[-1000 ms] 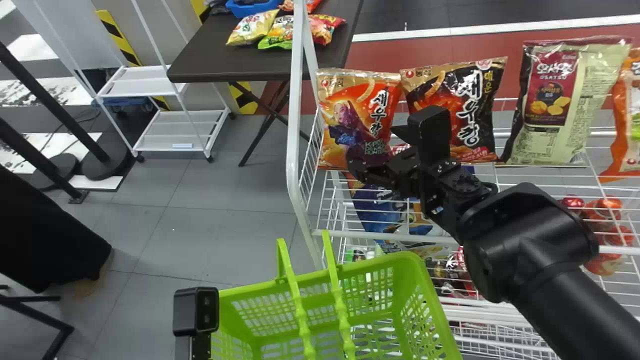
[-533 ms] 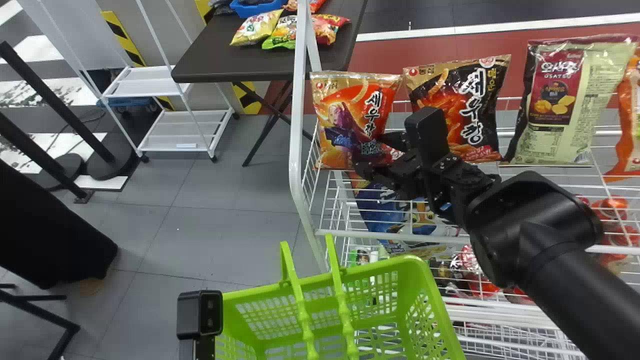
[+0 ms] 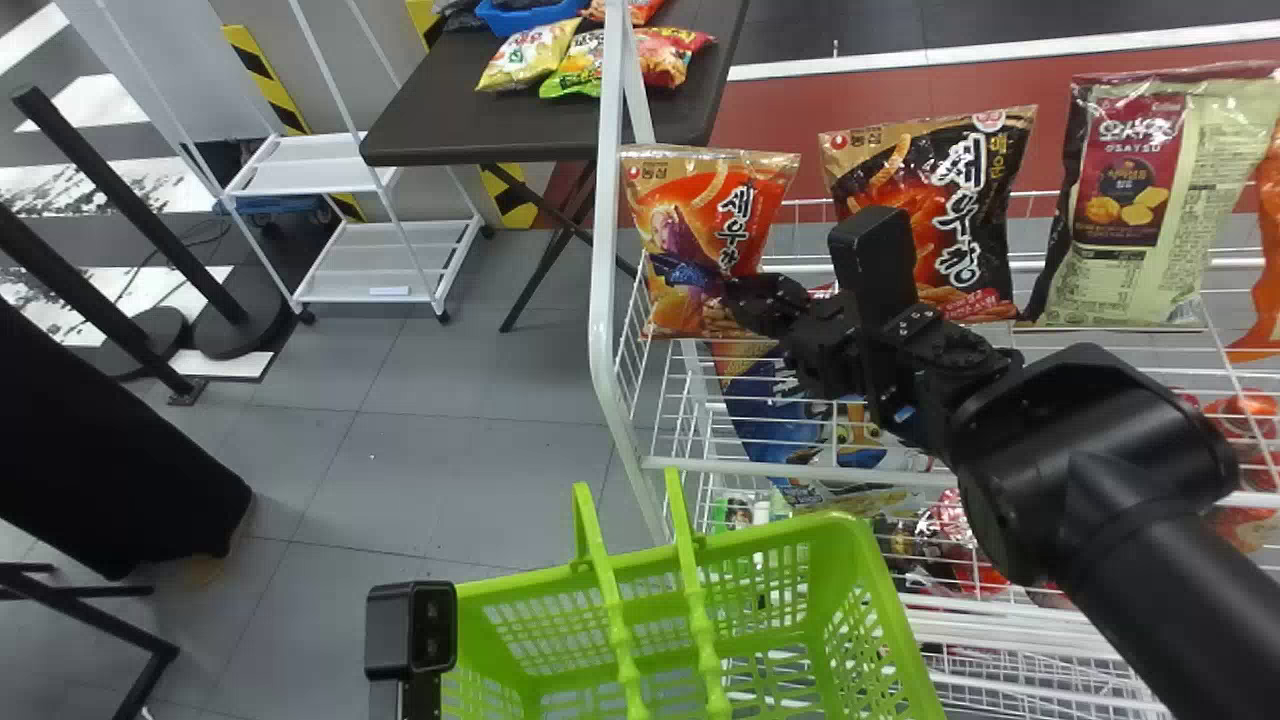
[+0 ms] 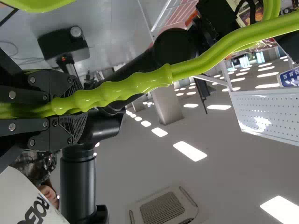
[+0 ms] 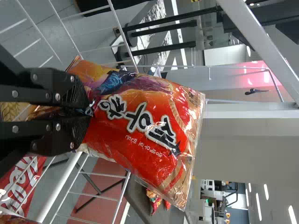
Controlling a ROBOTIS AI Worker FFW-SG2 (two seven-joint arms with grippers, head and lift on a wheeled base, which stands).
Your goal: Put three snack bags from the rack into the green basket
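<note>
The right gripper [image 3: 752,303] is at the lower right edge of the orange snack bag [image 3: 700,215], which stands at the left end of the rack's upper shelf. In the right wrist view, the right gripper [image 5: 88,111] is shut on the edge of that orange bag [image 5: 140,126]. A black-and-orange bag [image 3: 935,200] and an olive-and-maroon bag [image 3: 1150,200] stand to its right. The green basket [image 3: 840,600] hangs in front of the rack. Beside it is the left gripper [image 3: 410,630]; in the left wrist view, the left gripper [image 4: 70,108] is shut on the basket handle [image 4: 135,84].
The rack's white post [image 3: 605,250] rises close to the orange bag's left side. Lower shelves hold a blue bag [image 3: 770,410] and other packages. A dark table [image 3: 480,120] with snack bags and a white cart [image 3: 370,260] stand behind at the left.
The right gripper's fingers, spread apart earlier, have closed on the orange bag's edge, and the bag has tilted slightly. The whole head view has shifted a little, with the scene sliding right.
</note>
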